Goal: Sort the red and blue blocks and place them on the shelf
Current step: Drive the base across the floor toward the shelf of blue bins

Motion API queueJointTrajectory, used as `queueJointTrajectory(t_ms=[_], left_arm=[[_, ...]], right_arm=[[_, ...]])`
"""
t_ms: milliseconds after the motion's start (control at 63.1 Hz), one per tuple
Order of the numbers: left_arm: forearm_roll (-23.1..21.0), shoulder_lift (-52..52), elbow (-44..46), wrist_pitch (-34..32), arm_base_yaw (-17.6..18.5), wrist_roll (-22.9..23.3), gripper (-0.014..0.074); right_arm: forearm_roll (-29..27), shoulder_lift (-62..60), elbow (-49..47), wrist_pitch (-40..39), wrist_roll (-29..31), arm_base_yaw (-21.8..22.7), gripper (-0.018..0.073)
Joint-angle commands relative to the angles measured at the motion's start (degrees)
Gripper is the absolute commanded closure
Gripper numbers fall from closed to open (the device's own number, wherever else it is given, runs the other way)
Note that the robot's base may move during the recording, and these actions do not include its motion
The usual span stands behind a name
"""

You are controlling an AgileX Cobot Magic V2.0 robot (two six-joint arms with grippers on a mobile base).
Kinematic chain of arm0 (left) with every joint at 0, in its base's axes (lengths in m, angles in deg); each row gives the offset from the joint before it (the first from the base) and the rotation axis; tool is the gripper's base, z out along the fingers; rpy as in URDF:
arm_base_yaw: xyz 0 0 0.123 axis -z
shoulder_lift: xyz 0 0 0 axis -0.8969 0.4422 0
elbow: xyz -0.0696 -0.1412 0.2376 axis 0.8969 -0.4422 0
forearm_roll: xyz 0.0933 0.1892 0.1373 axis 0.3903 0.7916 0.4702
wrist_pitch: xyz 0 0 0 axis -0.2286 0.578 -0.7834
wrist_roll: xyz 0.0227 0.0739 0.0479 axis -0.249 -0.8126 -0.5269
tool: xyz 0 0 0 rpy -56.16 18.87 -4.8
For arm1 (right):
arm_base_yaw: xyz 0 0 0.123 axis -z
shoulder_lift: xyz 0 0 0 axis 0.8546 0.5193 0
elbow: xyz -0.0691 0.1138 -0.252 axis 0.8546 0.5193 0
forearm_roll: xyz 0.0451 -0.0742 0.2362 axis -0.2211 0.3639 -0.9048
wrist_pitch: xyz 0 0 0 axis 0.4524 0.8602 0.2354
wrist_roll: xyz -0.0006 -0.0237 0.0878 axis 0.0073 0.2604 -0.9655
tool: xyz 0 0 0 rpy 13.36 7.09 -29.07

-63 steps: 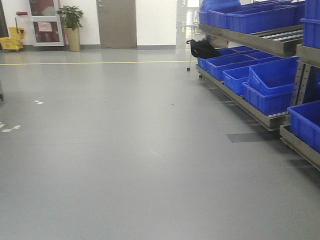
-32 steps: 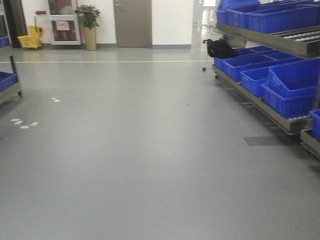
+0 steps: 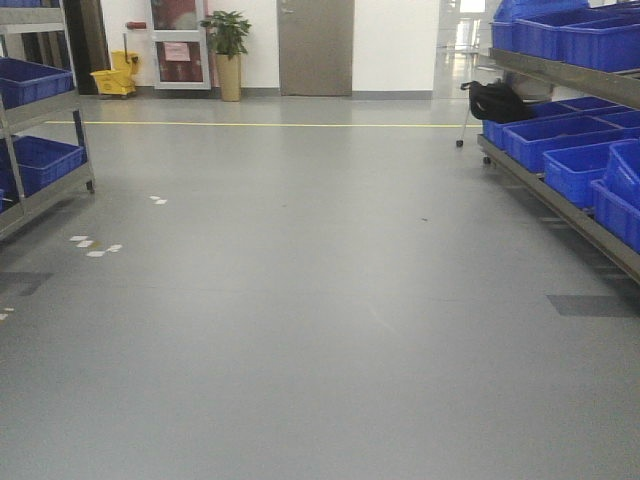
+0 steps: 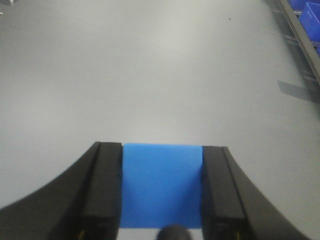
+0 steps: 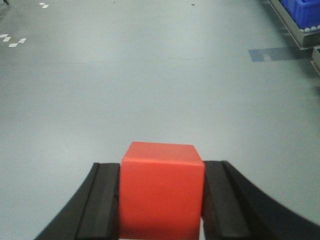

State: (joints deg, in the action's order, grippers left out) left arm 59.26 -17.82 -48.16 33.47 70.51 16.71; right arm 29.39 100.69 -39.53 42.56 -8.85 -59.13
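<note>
Where the left wrist view begins, at the bottom of the frame, the left tool (image 4: pixel 162 150) has its two black, flat-faced fingers (image 4: pixel 102 190) pressed against the sides of the blue block (image 4: pixel 162 185), a matte, square-edged cube of even colour. It is held clear above the floor (image 4: pixel 150 75), with the tool pointing forward and angled down. In the right wrist view the right tool (image 5: pixel 161 167) sits in the same pose, pinching the red block (image 5: pixel 161 200), a matte cube whose lighter top face shows. That makes two blocks, one per tool, each wedged between two dark fingers.

Beyond them the floor is smooth, pale grey and faintly glossy, with small white marks (image 3: pixel 95 245) at the left of the front view and a thin yellow line (image 3: pixel 260 124) across the upper part.

Two racks flank the aisle. The steel-framed shelf (image 3: pixel 560 200) runs along the right edge, loaded with several blue plastic bins (image 3: pixel 570 165), and a black bag (image 3: pixel 497 102) lies at its far end. A second rack (image 3: pixel 80 120) with more blue bins stands at the upper left.

Farthest off, along the white wall, are one yellow mop bucket (image 3: pixel 115 78), one potted plant (image 3: pixel 227 35) and one grey door (image 3: pixel 315 45).
</note>
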Motion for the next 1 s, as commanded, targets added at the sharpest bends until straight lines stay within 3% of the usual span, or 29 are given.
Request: queueJointTrajectory(t_ms=[0, 982], left_arm=[[-0.1, 0.0, 1.6, -4.9, -0.1, 0.4, 0.0472], [-0.1, 0.0, 1.6, -4.9, -0.1, 0.4, 0.0472]], right_arm=[[0.4, 0.0, -1.4, -4.4, 0.1, 0.1, 0.0510], [0.4, 0.0, -1.4, -4.4, 0.1, 0.1, 0.0510]])
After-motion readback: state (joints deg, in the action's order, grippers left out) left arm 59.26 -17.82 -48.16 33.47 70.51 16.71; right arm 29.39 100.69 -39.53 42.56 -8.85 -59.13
